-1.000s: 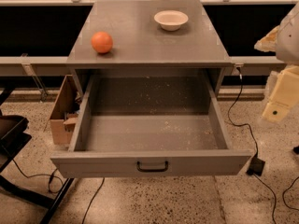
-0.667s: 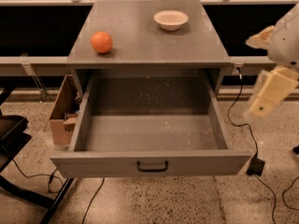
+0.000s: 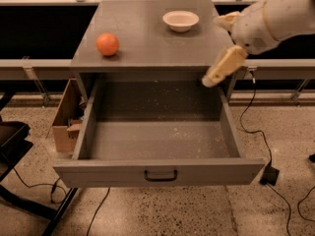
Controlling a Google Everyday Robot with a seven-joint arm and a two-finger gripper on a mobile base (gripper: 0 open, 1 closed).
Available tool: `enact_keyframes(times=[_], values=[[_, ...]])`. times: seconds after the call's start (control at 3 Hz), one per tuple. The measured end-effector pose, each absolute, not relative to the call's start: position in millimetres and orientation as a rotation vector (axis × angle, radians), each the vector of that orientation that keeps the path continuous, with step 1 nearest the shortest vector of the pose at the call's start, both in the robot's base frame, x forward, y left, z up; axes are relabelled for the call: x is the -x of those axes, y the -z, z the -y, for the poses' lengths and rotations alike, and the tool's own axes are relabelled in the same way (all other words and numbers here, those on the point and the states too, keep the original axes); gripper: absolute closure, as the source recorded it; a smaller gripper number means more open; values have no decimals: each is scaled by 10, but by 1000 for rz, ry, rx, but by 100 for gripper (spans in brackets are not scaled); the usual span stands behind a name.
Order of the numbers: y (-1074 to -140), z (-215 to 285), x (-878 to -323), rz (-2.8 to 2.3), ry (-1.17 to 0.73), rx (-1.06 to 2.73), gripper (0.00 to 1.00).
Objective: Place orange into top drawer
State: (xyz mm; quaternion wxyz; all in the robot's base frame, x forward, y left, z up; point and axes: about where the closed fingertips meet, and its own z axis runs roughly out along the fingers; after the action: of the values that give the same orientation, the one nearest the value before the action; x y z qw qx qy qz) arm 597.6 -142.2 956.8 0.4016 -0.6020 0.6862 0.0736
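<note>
The orange (image 3: 107, 44) sits on the left part of the grey cabinet's top (image 3: 142, 38). Below it the top drawer (image 3: 157, 132) is pulled fully out, with a speckled floor, nothing in it and a dark bar handle (image 3: 160, 175) on its front. My gripper (image 3: 212, 50) comes in from the upper right and hangs over the cabinet's right edge, above the drawer's back right corner. Its cream fingers (image 3: 224, 65) are spread apart and hold nothing. The gripper is well to the right of the orange.
A shallow white bowl (image 3: 180, 20) stands at the back right of the cabinet top, just left of the gripper. A cardboard box (image 3: 66, 117) stands on the floor left of the drawer. Cables (image 3: 256, 127) run over the floor at the right. A dark stand (image 3: 15, 146) is at the far left.
My arm has swung in from the right edge of the view toward the cabinet, and the gripper is now over its right edge. The orange, bowl and drawer have not moved.
</note>
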Motion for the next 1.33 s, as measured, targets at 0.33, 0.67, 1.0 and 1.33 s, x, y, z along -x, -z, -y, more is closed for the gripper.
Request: enact_keyframes(times=[0.33,0.67,1.0,1.33], values=[[-9532,893,-6545,-1607,-375,1419,0],[-9412,898,-6614,-1616,-415,1397,0],[-9433,898,-6592,-1616,-406,1404,0],[-9391,784,-6705,-1597,-430,1402,0]])
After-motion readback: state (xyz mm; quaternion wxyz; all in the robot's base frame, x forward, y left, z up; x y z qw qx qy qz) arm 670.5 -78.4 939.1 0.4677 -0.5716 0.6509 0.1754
